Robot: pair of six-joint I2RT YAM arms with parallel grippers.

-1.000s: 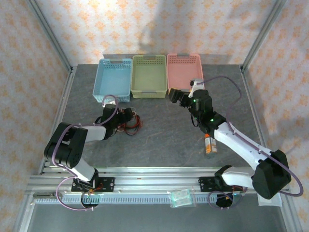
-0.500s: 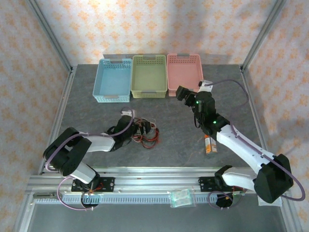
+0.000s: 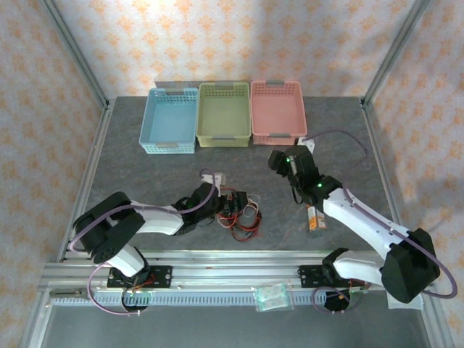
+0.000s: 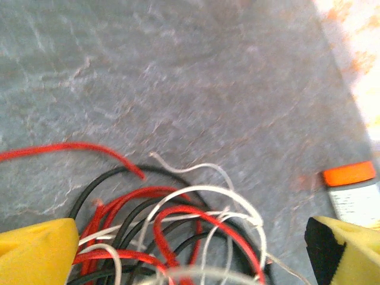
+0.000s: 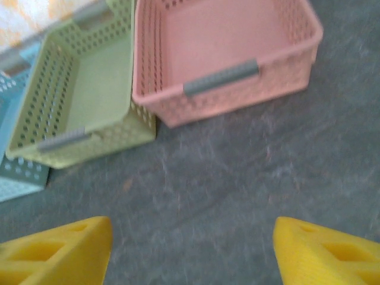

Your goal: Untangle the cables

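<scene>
While left gripper gapes over cables, right gripper hangs spread nr pink basket

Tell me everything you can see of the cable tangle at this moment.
The cables form one loose knot of string-thin red, black and whitish wires, looping over and under each other, with a single red end trailing free to one side. The knot lies flat on the grey stone-look table, near its front middle, between the yellow fingers of the open left tool. Whether the fingers touch it cannot be told.
</scene>
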